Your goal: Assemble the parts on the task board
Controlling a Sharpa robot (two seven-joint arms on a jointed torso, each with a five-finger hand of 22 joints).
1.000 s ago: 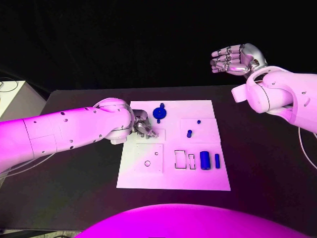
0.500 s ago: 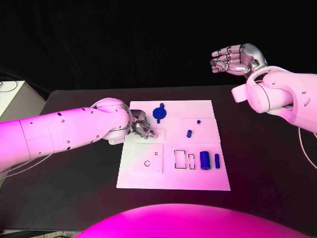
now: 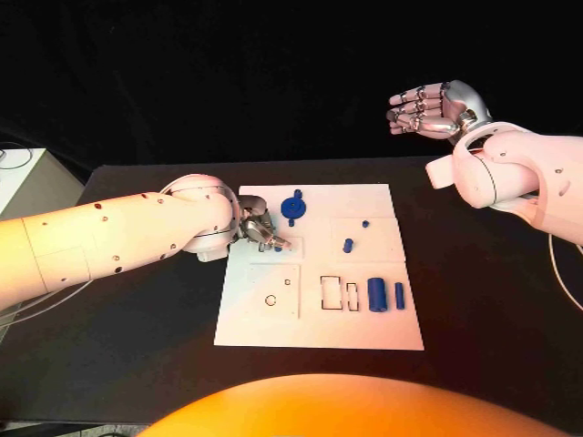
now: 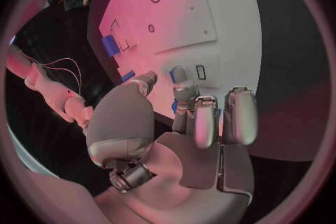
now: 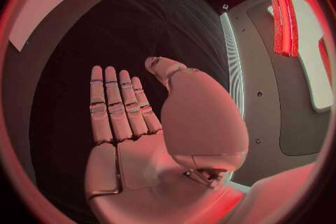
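Note:
The white task board (image 3: 371,328) lies in the middle of the black table. My left hand (image 3: 259,229) hovers low over its left upper part, fingers curled in, and holds nothing, with a small blue part (image 4: 173,74) on the board by its fingers beside a small rectangular slot (image 4: 199,71). On the board are a round-headed blue part (image 3: 293,208), a short blue peg (image 3: 348,244), a thick blue cylinder (image 3: 375,294) and a thin one (image 3: 399,294). My right hand (image 3: 430,109) is raised beyond the table's far right, holding nothing, its fingers (image 5: 115,106) straight and apart from the thumb.
Empty outlined slots (image 3: 333,291) and a small round hole (image 3: 271,299) mark the board's lower half. A pale cabinet (image 3: 9,187) stands off the table's left edge. Bare black tabletop (image 3: 502,300) lies on both sides of the board.
My left hand has edged slightly toward the board's far left, still curled over the same spot. The right hand has stayed put.

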